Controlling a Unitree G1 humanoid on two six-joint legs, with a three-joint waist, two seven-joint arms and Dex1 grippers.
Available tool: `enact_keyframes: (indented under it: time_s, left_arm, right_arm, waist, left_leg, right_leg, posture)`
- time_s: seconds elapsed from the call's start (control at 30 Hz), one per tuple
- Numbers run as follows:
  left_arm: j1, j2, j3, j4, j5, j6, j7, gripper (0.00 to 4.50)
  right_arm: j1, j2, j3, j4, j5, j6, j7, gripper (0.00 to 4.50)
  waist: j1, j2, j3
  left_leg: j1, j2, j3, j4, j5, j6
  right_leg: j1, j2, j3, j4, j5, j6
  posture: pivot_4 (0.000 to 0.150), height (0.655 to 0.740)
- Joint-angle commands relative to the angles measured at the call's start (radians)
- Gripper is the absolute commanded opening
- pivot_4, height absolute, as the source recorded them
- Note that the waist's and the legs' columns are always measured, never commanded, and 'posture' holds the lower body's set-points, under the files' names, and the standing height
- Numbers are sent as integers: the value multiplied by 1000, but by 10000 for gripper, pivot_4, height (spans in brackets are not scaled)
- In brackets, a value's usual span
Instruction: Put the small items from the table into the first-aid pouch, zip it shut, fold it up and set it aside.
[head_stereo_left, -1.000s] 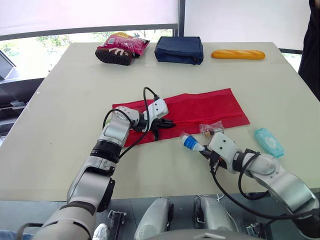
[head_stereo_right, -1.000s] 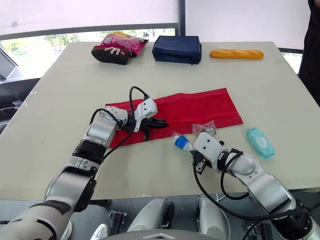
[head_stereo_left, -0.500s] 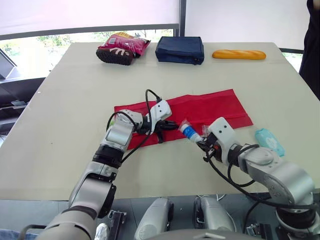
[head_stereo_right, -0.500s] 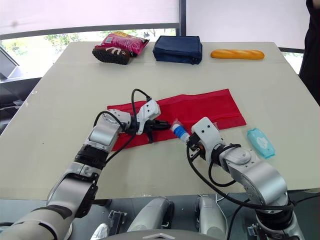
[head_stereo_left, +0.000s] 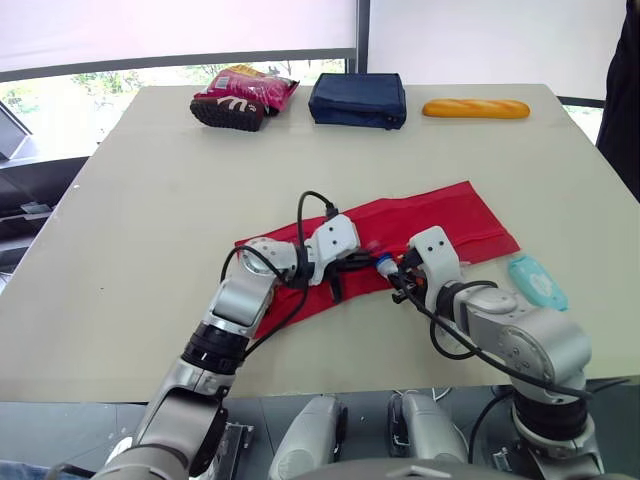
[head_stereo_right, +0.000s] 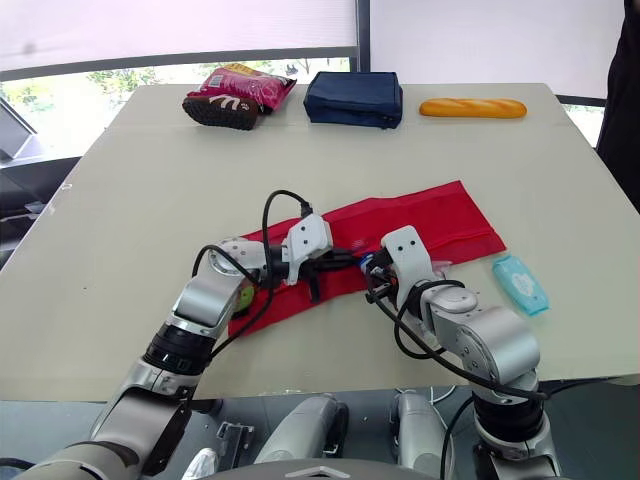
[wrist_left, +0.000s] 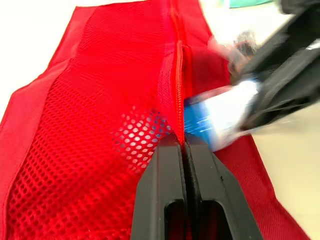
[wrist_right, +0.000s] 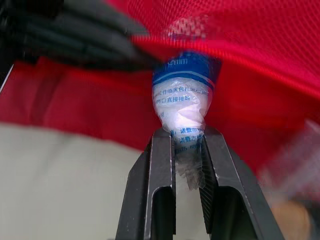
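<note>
At centre frame the left gripper (wrist_left: 183, 142) pinched the pouch (head_stereo_left: 445, 215) by its zip edge, mouth raised. The right gripper (wrist_right: 184, 136) clamped the packet (wrist_right: 182, 97), tip at that mouth. It needed pushing straight in, deep, before release.

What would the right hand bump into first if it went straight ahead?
Probably the red pouch: the left hand lifts its mesh edge, and the blue-and-white packet in the right hand sits at that opening.

Red mesh pouch (wrist_left: 100, 150), blue-white packet (wrist_right: 182, 100)
</note>
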Motion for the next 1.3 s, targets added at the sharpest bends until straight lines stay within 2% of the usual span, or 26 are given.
enact_keyframes:
  time_s: [0.03,0.4,0.6,0.83,1.0,1.07,1.13,1.17,1.27,1.3]
  left_arm:
    - [-8,-4,-9,-46,-8,-22,20,0]
    - [-14,-6,-19,-24,-16,-50,44,0]
    - [-8,-7,-20,-13,-14,-70,42,0]
    - [-3,-17,-21,-3,-22,-84,31,0]
    - [-13,-21,-10,23,-25,-100,35,0]
    - [-21,-21,-2,43,-25,-111,39,0]
    - [-25,-18,1,60,-23,-124,41,0]
    - [-27,-16,3,71,-21,-132,40,0]
    - [-32,-8,11,97,-17,-150,39,0]
    - [-34,-7,15,104,-17,-153,39,0]
  right_arm:
    - [-40,58,-8,14,-6,-44,-26,744]
    - [-119,234,-11,248,-33,-210,-75,744]
    - [-152,312,-60,358,-32,-309,-88,744]
    - [-176,373,-118,439,4,-364,-95,744]
    - [-173,361,-94,451,24,-377,-94,744]
    - [-168,342,-76,449,20,-381,-88,10954]
    - [-164,331,-69,446,17,-384,-84,19052]
    - [-161,324,-69,440,17,-382,-81,25423]
    - [-147,295,-62,414,15,-370,-72,36841]
    - [-142,286,-61,405,15,-365,-67,36841]
  waist:
    - [-2,0,0]
    - [-12,1,0]
    - [-25,1,0]
    - [-26,4,-2]
    - [-26,5,-3]
    - [-26,5,-3]
    - [-26,5,-3]
    - [-25,5,-3]
    - [-25,6,-4]
    - [-25,6,-4]
  left_leg:
    - [0,0,0,0,0,0]
    - [1,0,0,-1,0,-1]
    - [1,0,0,-2,1,-1]
    - [2,0,0,-4,1,-2]
    - [2,0,0,-4,1,-2]
    - [2,0,0,-4,1,-2]
    - [2,0,0,-4,1,-2]
    - [2,0,0,-4,1,-2]
    - [2,0,0,-4,1,-2]
    - [2,0,0,-4,1,-2]
  right_leg:
    - [0,0,0,0,0,0]
    - [-1,1,1,0,0,0]
    - [-1,1,1,0,0,0]
    - [-1,1,1,0,0,0]
    - [-1,1,2,0,0,0]
    - [-1,1,2,0,0,0]
    - [-1,1,2,0,0,0]
    - [-1,1,2,0,0,0]
    - [-1,1,2,0,0,0]
    - [-1,1,2,0,0,0]
  posture:
    - [1500,7390]
    - [1500,7390]
    - [1500,7390]
    - [1500,7390]
    - [1500,7390]
    - [1500,7390]
    - [1500,7390]
    - [1500,7390]
    - [1500,7390]
    - [1500,7390]
